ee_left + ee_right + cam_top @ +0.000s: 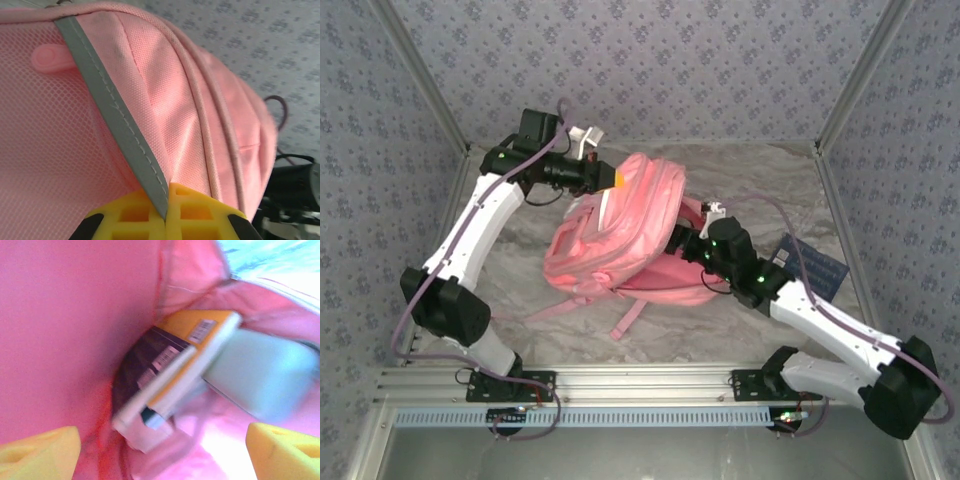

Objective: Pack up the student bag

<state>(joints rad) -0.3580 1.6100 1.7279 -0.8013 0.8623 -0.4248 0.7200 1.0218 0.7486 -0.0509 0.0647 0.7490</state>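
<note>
Overhead, I see marbled table [760, 180], floral-papered walls [670, 70] — student bag [620, 235] lies seven-to-one o'clock; left gripper [167, 212] clamps its grey stripe [115, 115], right gripper [162, 442] gapes wide inside.

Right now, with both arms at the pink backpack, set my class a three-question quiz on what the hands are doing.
1. True or false: the left hand is clamped on the grey stripe of the student bag.
2. Pick one. The right hand is: A open; B shut on a strap; C shut on a cable.
3. In the right wrist view, what lies inside the bag, ahead of the right hand?

Key: 1 true; 2 A; 3 books, with barcode labels showing.
</note>
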